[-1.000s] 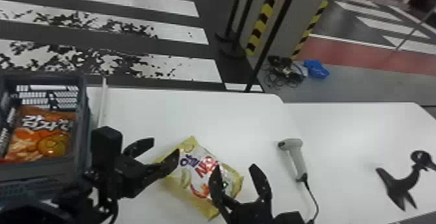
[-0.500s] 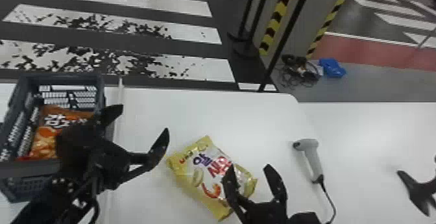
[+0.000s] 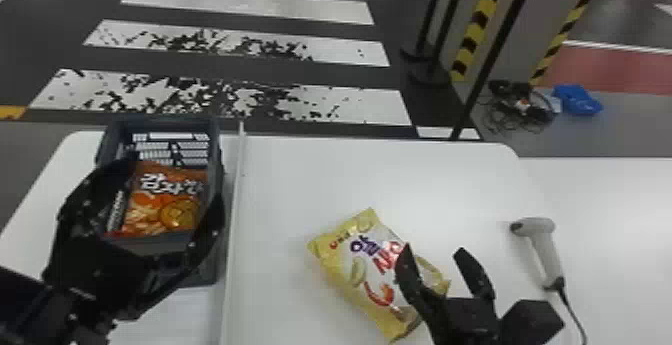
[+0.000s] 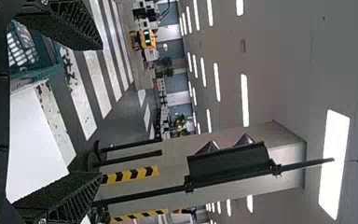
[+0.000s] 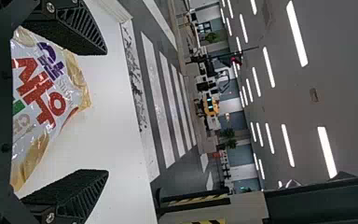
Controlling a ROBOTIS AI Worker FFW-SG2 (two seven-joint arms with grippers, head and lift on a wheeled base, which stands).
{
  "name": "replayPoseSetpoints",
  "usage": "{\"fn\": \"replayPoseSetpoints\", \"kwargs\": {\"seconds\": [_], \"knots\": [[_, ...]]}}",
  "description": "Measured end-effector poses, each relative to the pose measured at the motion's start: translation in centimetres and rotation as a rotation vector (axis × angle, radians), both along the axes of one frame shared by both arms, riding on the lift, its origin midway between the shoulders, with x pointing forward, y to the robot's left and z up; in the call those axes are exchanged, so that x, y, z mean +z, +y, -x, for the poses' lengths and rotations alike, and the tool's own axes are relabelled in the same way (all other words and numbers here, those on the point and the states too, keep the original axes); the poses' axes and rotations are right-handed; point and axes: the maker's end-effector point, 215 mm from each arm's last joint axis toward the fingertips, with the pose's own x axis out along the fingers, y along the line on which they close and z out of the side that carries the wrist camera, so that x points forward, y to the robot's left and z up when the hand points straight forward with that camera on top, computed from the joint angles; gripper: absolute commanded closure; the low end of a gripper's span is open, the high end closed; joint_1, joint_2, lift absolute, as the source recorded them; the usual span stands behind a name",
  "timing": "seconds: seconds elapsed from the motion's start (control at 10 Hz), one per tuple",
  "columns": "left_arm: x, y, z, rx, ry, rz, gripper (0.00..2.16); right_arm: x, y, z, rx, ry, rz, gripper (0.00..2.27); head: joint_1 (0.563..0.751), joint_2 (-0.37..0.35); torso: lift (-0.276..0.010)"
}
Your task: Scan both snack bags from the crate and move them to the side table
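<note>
Yellow snack bag (image 3: 350,269), one: lies flat on the white table (image 3: 300,179), printed face up, set at a slant. Orange snack bag (image 3: 170,199), one: sits inside the dark plastic crate (image 3: 214,144), printed face showing above the crate's near wall.

Right gripper (image 3: 433,252), black: fingers spread, with nothing pinched; one finger overlaps the yellow bag in the head view, though contact cannot be told. In the right wrist view the yellow bag shows near the base of the parted fingers. Left gripper (image 3: 172,183), black: fingers wide apart and empty, framing the orange bag in the head view; whether it touches the crate cannot be told.

White dividing strip (image 3: 235,219), one: runs between crate and yellow bag, the crate to its left. Handheld scanner (image 3: 544,249), pale grey: lies on the white surface to the right of the right gripper, dark cable (image 3: 575,311) trailing toward the near edge.

Beyond the table, on the floor: a heap of black cables (image 3: 522,106) beside a blue item (image 3: 577,100); yellow-and-black striped tape (image 3: 477,29); broad white floor stripes (image 3: 250,4).
</note>
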Motion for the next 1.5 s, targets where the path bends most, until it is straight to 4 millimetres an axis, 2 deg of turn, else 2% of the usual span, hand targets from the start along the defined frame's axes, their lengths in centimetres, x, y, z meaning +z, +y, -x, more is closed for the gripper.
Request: {"fn": "replayPoseSetpoints", "kwargs": {"seconds": [0.2,0.3,0.4,0.5,0.7,1.0,1.5], "knots": [[-0.3,3.1,0.9,0.047,0.0,0.036,0.04,-1.6,-1.4,-0.7,-0.005,0.12,-0.069,0.1,0.695,-0.092,-0.099],[-0.9,4.5,1.3,0.068,0.004,0.046,0.04,-4.0,-1.5,-0.5,0.022,0.252,-0.131,0.1,0.695,-0.079,-0.099],[-1.6,5.9,1.7,0.086,0.009,0.06,0.04,-6.5,-0.7,0.7,0.091,0.4,-0.244,0.1,0.695,-0.049,-0.099],[-2.2,7.0,2.0,0.1,0.017,0.076,0.04,-7.2,-1.2,1.6,0.108,0.469,-0.313,0.1,0.695,-0.038,-0.099],[-3.1,8.5,2.2,0.118,0.027,0.1,0.04,-6.5,-3.2,1.5,0.085,0.475,-0.323,0.11,0.695,-0.041,-0.099],[-3.5,8.7,2.3,0.112,0.033,0.114,0.05,-6.4,-3.4,1.3,0.089,0.489,-0.325,0.11,0.695,-0.043,-0.099],[-4.4,8.8,2.4,0.109,0.051,0.118,0.06,-8.8,-3.2,3.0,0.098,0.564,-0.335,0.11,0.695,-0.041,-0.099]]}}
